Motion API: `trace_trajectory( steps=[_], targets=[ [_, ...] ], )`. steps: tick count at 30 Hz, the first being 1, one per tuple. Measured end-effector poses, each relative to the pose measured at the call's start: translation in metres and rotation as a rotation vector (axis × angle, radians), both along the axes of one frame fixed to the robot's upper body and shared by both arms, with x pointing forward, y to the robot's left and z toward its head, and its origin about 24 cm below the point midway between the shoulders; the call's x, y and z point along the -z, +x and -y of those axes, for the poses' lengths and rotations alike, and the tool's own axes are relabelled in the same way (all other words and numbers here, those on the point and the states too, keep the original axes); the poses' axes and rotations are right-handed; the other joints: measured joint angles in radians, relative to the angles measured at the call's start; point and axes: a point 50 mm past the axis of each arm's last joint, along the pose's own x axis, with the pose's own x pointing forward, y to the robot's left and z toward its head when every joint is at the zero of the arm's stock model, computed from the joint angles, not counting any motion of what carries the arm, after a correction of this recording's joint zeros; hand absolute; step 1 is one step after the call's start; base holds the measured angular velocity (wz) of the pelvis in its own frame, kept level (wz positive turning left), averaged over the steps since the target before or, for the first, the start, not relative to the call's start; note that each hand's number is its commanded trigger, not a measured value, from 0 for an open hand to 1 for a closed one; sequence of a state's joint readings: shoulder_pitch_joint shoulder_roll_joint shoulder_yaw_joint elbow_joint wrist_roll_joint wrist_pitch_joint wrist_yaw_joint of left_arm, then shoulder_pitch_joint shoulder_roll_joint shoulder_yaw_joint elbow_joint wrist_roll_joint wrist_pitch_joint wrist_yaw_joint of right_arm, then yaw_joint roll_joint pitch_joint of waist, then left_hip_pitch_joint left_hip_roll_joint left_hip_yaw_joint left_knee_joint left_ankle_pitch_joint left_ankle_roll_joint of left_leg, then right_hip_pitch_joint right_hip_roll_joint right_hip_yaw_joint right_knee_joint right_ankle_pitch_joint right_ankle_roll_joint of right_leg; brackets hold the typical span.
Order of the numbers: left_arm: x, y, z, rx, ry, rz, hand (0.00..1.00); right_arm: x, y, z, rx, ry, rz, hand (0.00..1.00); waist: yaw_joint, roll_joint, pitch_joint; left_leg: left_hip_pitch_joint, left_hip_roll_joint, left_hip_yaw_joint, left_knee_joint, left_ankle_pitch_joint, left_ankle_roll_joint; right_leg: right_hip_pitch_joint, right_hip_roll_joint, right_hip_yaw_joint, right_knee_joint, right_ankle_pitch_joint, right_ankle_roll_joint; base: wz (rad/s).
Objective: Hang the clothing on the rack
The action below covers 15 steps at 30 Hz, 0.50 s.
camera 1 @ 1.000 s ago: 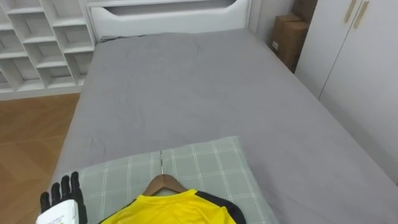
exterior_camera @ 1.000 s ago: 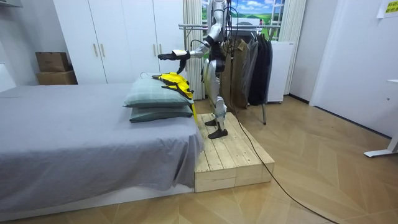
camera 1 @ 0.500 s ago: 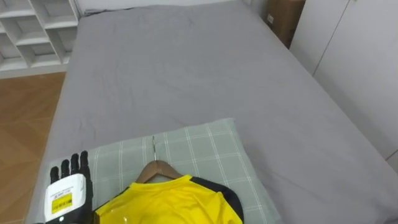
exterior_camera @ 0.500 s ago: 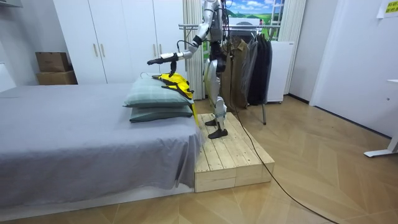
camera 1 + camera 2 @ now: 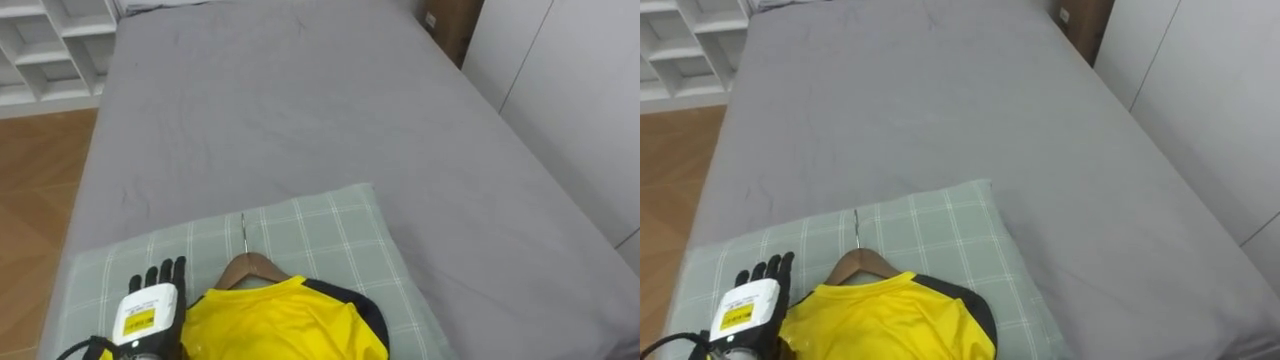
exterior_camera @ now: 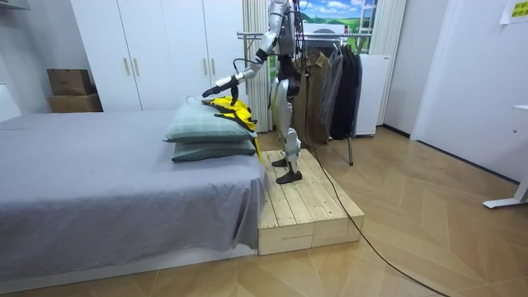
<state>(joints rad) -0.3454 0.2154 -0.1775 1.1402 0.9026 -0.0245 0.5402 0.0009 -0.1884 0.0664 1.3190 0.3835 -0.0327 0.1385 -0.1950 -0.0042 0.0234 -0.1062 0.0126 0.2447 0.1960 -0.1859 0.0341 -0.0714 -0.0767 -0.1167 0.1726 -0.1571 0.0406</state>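
The yellow shirt (image 5: 285,320) lies flat on a green checked pillow (image 5: 320,235) at the near end of the bed (image 5: 300,110), close to the pillow's near edge. It is already threaded on a wooden hanger (image 5: 255,268). The collar covers the hanger's arms, so only the curved top of the wood and the thin metal hook show. The hook lies flat on the pillow and points toward the pillow's far edge.

The robot's left hand (image 5: 148,312) is over the pillow's near left part, just beside the shirt's left shoulder. Its fingers (image 5: 166,272) are straight and a little apart, closed on nothing, and their tips reach level with the hanger's wood, to its left. Whether they touch the pillow cannot be told.

In the room view the robot stands upright on a low wooden platform (image 6: 305,206) against this end of the bed, with its left arm stretched forward and down over the pillow. The checked pillow rests on a second pillow (image 6: 210,152). Behind the robot is a clothes rack (image 6: 330,82) hung with dark garments.

Beyond the pillow the grey sheet runs smooth to the far end. White shelves (image 5: 50,40) and wooden floor (image 5: 40,170) lie off the bed's left edge. A cardboard box (image 5: 455,25) and white wardrobe doors (image 5: 580,100) stand off its right edge.
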Motion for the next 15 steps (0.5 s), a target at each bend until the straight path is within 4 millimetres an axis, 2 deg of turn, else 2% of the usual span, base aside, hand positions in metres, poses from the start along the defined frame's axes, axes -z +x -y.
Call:
trace_trajectory(
  steps=[9,15],
  targets=[
    [0.007,-0.004,0.003,0.017,-0.027,-0.090,0.00,0.000,0.003,0.000,-0.040,-0.005,0.000,0.00,-0.002,-0.001,-0.0008,0.004,0.000,0.002,0.000,0.000,0.000,0.001,0.001,0.002,0.000,0.000,0.000,0.00],
    [0.024,-0.024,0.004,0.001,-0.038,-0.200,0.00,0.001,-0.002,0.000,-0.031,-0.004,-0.025,0.00,-0.008,-0.004,-0.0036,0.028,-0.001,0.007,-0.008,0.000,0.000,0.020,0.000,0.013,-0.002,0.000,0.000,-0.01]
  ],
)
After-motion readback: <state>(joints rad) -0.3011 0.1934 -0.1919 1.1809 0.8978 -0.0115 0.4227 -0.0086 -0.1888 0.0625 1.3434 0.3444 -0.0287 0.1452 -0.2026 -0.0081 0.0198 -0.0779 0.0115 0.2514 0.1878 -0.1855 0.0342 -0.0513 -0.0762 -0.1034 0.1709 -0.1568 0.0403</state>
